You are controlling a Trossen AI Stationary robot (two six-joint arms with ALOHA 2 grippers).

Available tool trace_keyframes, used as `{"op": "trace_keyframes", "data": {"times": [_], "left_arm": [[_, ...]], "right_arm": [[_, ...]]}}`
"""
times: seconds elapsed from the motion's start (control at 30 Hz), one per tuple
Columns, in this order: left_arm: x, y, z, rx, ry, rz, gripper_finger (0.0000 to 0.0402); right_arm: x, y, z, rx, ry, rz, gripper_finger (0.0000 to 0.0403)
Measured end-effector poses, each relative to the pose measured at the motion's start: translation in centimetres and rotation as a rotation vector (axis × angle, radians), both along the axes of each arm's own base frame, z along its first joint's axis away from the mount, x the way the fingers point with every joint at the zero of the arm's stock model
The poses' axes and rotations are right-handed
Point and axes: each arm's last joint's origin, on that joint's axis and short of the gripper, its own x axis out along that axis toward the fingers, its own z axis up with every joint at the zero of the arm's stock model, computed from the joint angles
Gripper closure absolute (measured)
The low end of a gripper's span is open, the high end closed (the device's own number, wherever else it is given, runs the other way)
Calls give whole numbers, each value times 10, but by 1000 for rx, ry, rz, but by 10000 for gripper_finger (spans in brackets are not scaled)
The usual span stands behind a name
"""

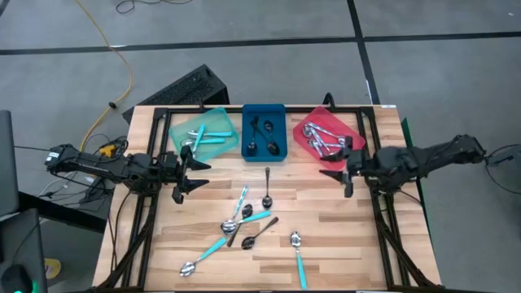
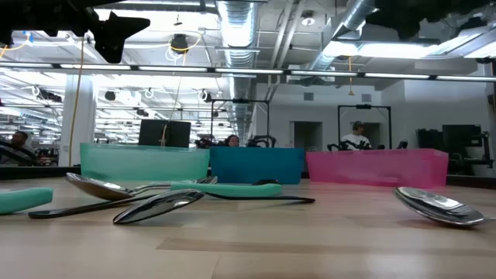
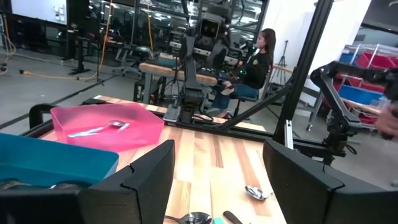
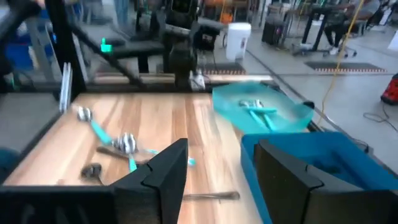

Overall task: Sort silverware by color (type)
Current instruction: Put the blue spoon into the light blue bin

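Observation:
Several spoons lie flat on the wooden table: a black spoon [image 1: 267, 189], teal-handled spoons [image 1: 240, 207] [image 1: 203, 255] [image 1: 299, 259], and a crossed cluster [image 1: 247, 226] of teal-handled and black ones. The cluster also shows in the right wrist view [image 4: 118, 146]. My left gripper [image 1: 186, 175] [image 3: 217, 186] hovers open over the table's left part, in front of the teal tray. My right gripper [image 1: 338, 167] [image 4: 221, 180] hovers open on the right, near the red tray. Neither holds anything.
Three trays stand in a row along the far edge. The teal tray [image 1: 203, 133] holds teal-handled spoons, the blue tray [image 1: 264, 132] black spoons, the red tray [image 1: 328, 134] silver spoons. A black frame borders the table [image 1: 342, 236]. A person [image 3: 255, 62] sits beyond it.

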Motion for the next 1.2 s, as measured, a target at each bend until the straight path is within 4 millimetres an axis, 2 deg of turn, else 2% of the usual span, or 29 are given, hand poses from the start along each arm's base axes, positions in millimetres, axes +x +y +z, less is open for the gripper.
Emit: {"op": "trace_keyframes", "data": {"times": [0.1,0.23,0.4,0.63,0.77,0.87,1.03,1.2], "left_arm": [[0,0,0,-10,0,-1,173],[0,0,0,-10,4,1,173],[0,0,-1,-13,13,14,173],[0,2,-6,-37,62,65,173],[0,3,-10,-67,99,107,173],[0,3,-11,-78,108,121,173],[0,3,-11,-79,107,122,173],[0,4,-12,-77,111,148,173]], "right_arm": [[3,0,-14,73,-114,-11,203],[8,1,-36,197,-183,-12,204],[14,3,-63,435,-105,-32,204],[26,15,-81,734,38,26,206],[30,24,-92,821,114,15,212],[34,32,-93,833,162,25,217],[46,44,-81,826,257,15,227],[57,56,-71,829,456,-94,238]]}}
